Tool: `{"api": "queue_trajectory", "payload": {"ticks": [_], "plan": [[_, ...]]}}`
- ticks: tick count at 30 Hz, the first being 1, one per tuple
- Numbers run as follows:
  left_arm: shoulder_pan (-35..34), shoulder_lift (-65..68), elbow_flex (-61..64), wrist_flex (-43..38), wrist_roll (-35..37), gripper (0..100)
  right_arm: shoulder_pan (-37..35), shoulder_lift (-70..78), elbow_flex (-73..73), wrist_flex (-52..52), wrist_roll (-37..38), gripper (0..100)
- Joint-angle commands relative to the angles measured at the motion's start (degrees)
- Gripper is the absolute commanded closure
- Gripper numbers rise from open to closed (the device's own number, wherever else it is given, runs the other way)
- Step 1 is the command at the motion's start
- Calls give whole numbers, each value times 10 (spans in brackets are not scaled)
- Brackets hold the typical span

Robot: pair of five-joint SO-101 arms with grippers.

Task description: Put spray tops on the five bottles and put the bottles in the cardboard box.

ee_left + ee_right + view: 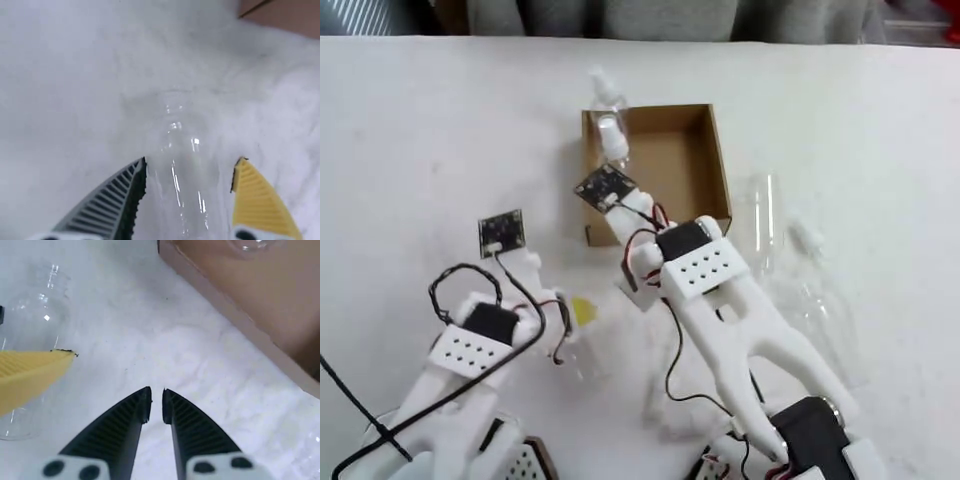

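**None held, one home!**

The left gripper (191, 164) is open round a clear plastic bottle (180, 145) with a bare neck, lying on the white table (420, 120) near the brown cardboard box (672, 165). The right gripper (156, 391) has its black fingers pinched nearly together on nothing, by the box's front wall. A clear bottle with a white spray top (610, 125) lies against a side wall of the box.

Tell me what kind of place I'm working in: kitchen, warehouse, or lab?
Most likely a robotics lab bench: a plain white table, two small arms with bare circuit boards and loose wiring, and staged props: a cardboard box and a clear bottle between the left gripper's open fingers.
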Motion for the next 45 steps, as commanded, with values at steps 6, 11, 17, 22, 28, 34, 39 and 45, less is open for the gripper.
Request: {"api": "queue_trajectory", "payload": {"ticks": [6, 11, 17, 22, 28, 34, 39, 45], "plan": [[-5, 0, 1, -30, -5, 716, 3, -3, -26, 0, 10, 974], [-5, 1, -11, -28, -5, 714, 3, -3, -26, 0, 10, 974], [-4, 2, -30, -3, -4, 717, 3, -3, -27, 0, 10, 974], [-4, 71, -80, 12, -4, 717, 3, -3, -27, 0, 10, 974], [-4, 170, -131, 18, -3, 717, 3, -3, -27, 0, 10, 974], [26, 211, -133, 12, 28, 713, 3, -3, -28, 0, 11, 974], [23, 255, -145, -7, 30, 717, 3, -3, -28, 0, 11, 975], [22, 328, -178, -8, 31, 717, 3, -3, -28, 0, 11, 975]]}}
